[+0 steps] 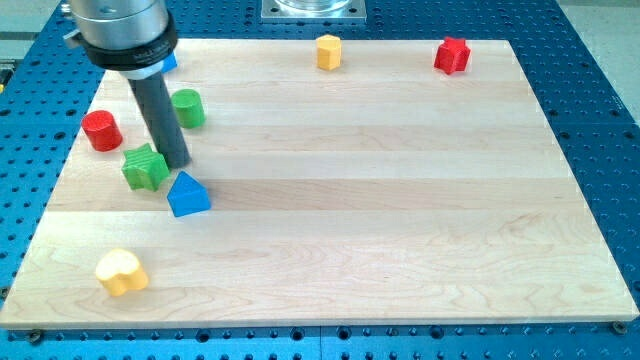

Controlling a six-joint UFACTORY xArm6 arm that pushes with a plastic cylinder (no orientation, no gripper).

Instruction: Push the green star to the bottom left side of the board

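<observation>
The green star (pixel 145 167) lies on the wooden board (pixel 360 210) at the view's left, about mid-height. My tip (pixel 177 164) stands just to the star's right, touching or nearly touching its right edge. The dark rod rises from there to the arm's head at the view's top left. A blue triangle block (pixel 188 194) sits just below and to the right of the tip.
A green cylinder (pixel 188 108) lies above the tip and a red cylinder (pixel 101 131) above-left of the star. A yellow heart (pixel 121 272) is at bottom left. A yellow block (pixel 328 51) and a red star (pixel 452 55) sit along the top edge. A blue block (pixel 169 63) peeks out behind the arm.
</observation>
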